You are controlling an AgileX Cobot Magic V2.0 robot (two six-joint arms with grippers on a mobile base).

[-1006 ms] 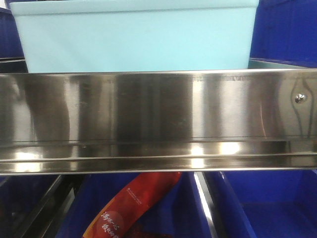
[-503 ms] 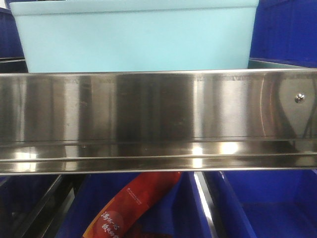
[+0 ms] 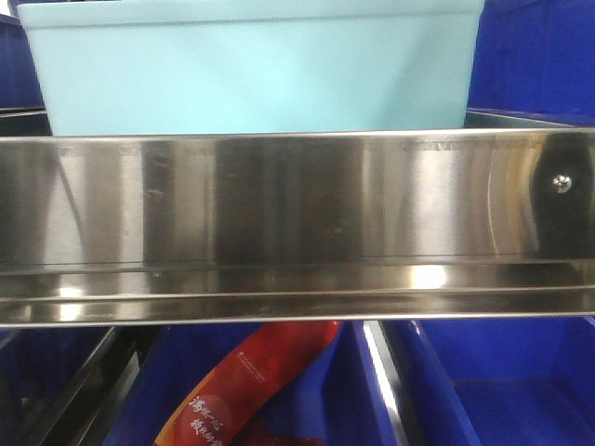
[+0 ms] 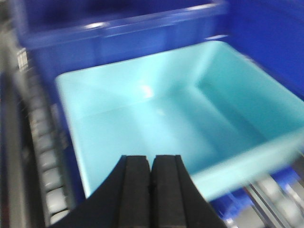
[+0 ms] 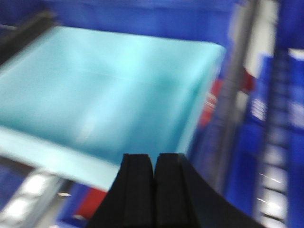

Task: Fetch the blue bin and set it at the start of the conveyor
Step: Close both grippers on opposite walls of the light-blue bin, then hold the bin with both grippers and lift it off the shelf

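Observation:
The blue bin (image 3: 256, 70) is a pale cyan tub standing on the upper shelf behind a shiny steel rail. From above, the left wrist view shows the blue bin (image 4: 180, 114) with nothing inside it, and my left gripper (image 4: 152, 159) hangs over its near wall, jaws pressed together on nothing. The right wrist view, blurred, shows the blue bin (image 5: 95, 90) from its right side; my right gripper (image 5: 155, 157) is shut and empty above its near right corner. The conveyor start is out of view.
A stainless steel shelf rail (image 3: 297, 223) fills the middle of the front view. Dark blue bins (image 3: 535, 56) flank the tub, and more dark blue bins (image 3: 493, 381) sit below, one holding a red packet (image 3: 251, 381). Shelf rollers (image 4: 45, 156) run along the left.
The tub and the shelf have stayed put. Only the reflections on the steel rail have shifted.

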